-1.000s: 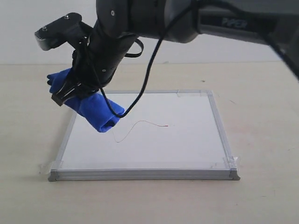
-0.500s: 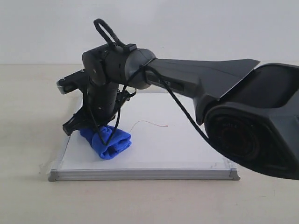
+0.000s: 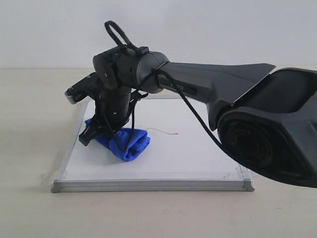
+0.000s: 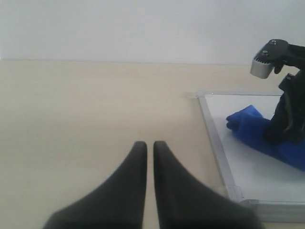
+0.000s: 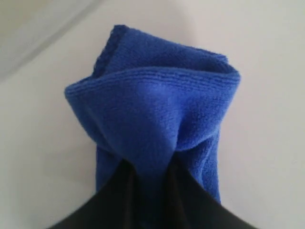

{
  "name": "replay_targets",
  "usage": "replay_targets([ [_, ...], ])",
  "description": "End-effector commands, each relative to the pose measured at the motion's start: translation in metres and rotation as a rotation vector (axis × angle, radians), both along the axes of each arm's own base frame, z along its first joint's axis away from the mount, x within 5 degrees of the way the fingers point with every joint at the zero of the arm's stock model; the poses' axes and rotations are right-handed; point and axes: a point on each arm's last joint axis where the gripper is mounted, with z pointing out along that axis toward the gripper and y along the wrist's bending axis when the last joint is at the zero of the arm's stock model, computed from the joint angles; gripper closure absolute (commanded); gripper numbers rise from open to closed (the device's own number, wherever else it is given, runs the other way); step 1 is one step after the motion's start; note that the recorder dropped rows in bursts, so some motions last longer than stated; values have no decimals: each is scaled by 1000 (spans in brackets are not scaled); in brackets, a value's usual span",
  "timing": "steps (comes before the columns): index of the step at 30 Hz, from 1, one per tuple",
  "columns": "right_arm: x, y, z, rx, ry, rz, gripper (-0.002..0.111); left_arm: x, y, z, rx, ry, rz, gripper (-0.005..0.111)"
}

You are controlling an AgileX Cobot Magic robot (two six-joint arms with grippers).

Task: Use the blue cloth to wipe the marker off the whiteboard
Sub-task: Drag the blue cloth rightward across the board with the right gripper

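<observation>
The whiteboard (image 3: 198, 153) lies flat on the table, silver-framed. My right gripper (image 3: 110, 133) reaches across to its left half and is shut on the blue cloth (image 3: 130, 144), which is pressed bunched against the board. In the right wrist view the cloth (image 5: 152, 109) bulges out from between the dark fingers (image 5: 121, 186), over the white board (image 5: 267, 95). Only the short reddish end of the marker line (image 3: 164, 131) shows, just right of the cloth. My left gripper (image 4: 146, 144) hovers shut over bare table beside the board's frame (image 4: 214, 138), holding nothing; the cloth (image 4: 250, 129) shows from there.
The right arm's large dark body (image 3: 267, 129) fills the right of the exterior view and hides part of the board. Beige table (image 3: 29, 109) surrounds the board, with a white wall behind. Clear tape holds the board's corners (image 3: 243, 171).
The right gripper came down from above the board and set the cloth on it, then slid it rightwards along the line. The line's dark left part no longer shows.
</observation>
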Motion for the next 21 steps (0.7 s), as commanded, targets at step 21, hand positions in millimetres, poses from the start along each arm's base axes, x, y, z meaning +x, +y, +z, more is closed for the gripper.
replay_targets([
  [21,-37,9,-11,-43,301,119,108,0,0,0,4,-7,2,102],
])
